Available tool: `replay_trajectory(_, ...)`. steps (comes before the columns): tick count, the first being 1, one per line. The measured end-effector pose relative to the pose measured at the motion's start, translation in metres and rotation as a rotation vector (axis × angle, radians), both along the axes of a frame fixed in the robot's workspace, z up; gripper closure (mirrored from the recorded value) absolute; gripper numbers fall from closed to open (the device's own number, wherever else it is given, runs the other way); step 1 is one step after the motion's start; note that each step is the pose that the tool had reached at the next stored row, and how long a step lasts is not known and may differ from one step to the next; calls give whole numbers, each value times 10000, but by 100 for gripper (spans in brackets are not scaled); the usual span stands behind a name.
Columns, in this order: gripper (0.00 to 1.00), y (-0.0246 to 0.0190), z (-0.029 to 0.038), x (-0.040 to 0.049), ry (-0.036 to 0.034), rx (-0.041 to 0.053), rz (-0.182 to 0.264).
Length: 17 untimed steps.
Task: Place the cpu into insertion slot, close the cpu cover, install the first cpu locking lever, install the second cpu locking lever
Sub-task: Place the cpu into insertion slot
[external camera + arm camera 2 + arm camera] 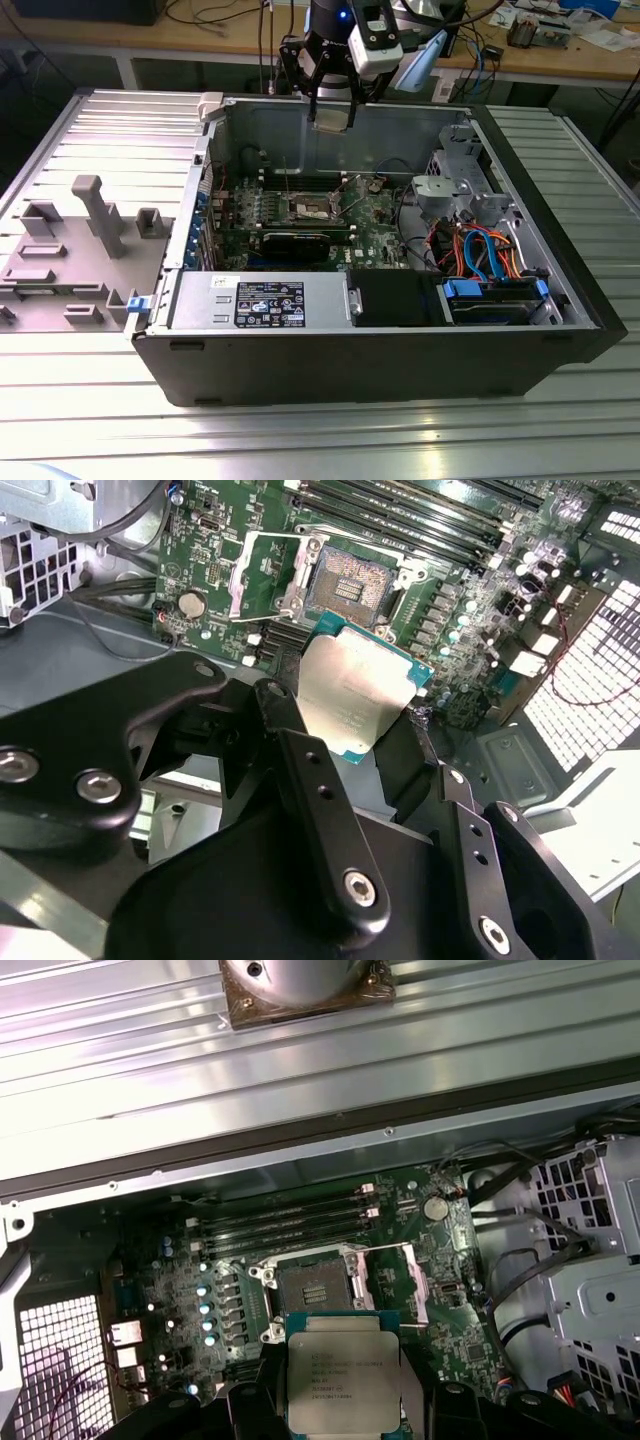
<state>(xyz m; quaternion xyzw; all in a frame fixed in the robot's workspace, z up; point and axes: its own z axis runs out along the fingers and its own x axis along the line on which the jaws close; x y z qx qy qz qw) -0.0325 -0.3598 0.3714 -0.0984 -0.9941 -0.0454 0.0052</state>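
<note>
My gripper [333, 118] hangs over the back wall of the open computer case, shut on the cpu [332, 114]. The cpu [355, 695] [343, 1380] is a silvery square with a green rim, and black fingers [285, 725] press on two opposite edges. It hovers well above the green board, apart from the insertion slot [313, 207]. In both wrist views the insertion slot [352, 580] [310, 1285] lies bare with a dark centre. The cpu cover [268, 575] [395, 1280] is swung open beside it. A thin wire lever [262, 617] stands loose by the cover.
A long black expansion card [295, 243] lies in front of the slot, with memory slots [285, 1222] behind it. The grey power supply box [255, 300], a black drive box [395, 298] and a cabled drive cage [490, 250] line the case. A grey fixture block [70, 240] sits outside it.
</note>
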Motion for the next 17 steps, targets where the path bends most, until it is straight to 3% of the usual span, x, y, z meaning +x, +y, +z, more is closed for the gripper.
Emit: replay_trajectory(17, 46, 0, 0, 0, 0, 0, -241)
